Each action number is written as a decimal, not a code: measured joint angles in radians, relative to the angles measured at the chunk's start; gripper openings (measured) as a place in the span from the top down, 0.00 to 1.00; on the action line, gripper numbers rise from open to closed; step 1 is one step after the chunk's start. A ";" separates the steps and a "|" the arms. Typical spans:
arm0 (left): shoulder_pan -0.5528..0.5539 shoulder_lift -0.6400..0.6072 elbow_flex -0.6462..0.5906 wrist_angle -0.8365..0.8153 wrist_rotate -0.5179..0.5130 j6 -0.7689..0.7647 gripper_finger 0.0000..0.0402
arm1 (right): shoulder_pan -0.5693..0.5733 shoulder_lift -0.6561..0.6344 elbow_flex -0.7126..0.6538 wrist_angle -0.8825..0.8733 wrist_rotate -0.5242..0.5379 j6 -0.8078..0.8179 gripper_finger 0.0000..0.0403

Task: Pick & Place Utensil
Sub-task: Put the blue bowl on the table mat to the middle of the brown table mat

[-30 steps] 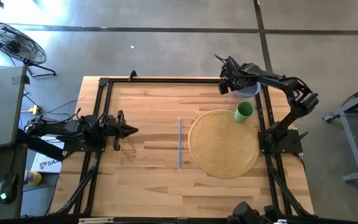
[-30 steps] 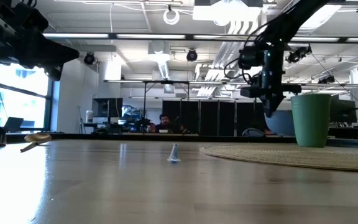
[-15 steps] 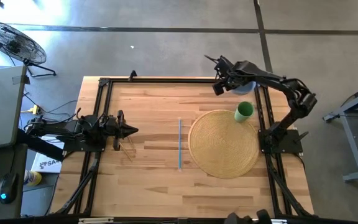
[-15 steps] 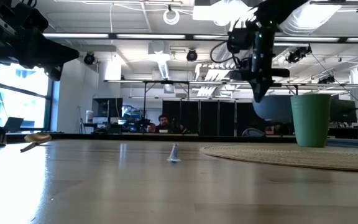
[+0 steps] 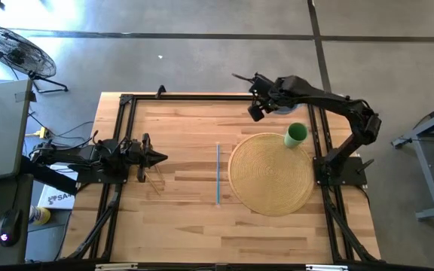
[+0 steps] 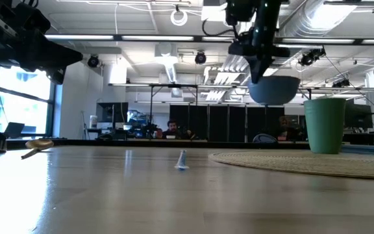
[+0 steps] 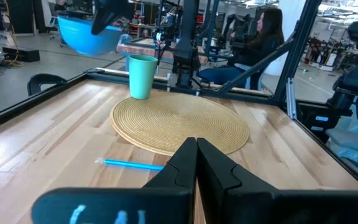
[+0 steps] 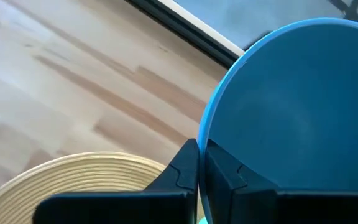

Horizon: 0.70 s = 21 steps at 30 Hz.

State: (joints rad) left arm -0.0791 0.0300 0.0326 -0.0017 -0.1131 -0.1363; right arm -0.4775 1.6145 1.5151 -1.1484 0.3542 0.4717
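Observation:
My right gripper [image 5: 257, 110] [image 6: 260, 70] is above the table's far edge, shut on a blue bowl [image 6: 274, 90] [image 8: 291, 112] [image 7: 86, 34] that it carries in the air. In the high view the arm covers most of the bowl [image 5: 283, 108]. A thin blue stick-like utensil [image 5: 218, 173] [image 7: 132, 165] lies flat on the wood left of the round woven mat [image 5: 271, 173]. A green cup [image 5: 296, 135] [image 6: 324, 125] stands on the mat's far rim. My left gripper [image 5: 163, 157] [image 7: 196, 146] waits at the table's left side, shut and holding nothing. My right gripper pinches the bowl's rim [image 8: 205, 134] between its two fingers [image 8: 185, 163], coming from above and pointing down. The bowl hangs below the fingers, lifted clear of the table and roughly upright, with its rounded bottom [image 6: 274, 101] lowest.
A black frame rail [image 5: 202, 96] runs along the table's edges. Thin pale wooden pieces [image 5: 155, 181] [image 6: 37, 144] lie just near of the left gripper. Wood with the blue utensil on it stretches between the left gripper and the mat. People sit in the room beyond the table.
The right gripper has moved toward the table's left along the far edge and risen, carrying the bowl with it. The bowl, earlier low behind the green cup, now hangs higher and further left, clear of the cup.

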 joint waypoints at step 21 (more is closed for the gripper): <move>0.000 0.000 0.000 0.000 0.000 0.000 1.00 | 0.551 0.000 0.025 -0.153 0.019 0.323 0.99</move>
State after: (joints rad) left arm -0.0792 0.0303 0.0322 -0.0020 -0.1127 -0.1360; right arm 0.0738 1.6145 1.5404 -1.3018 0.3735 0.7944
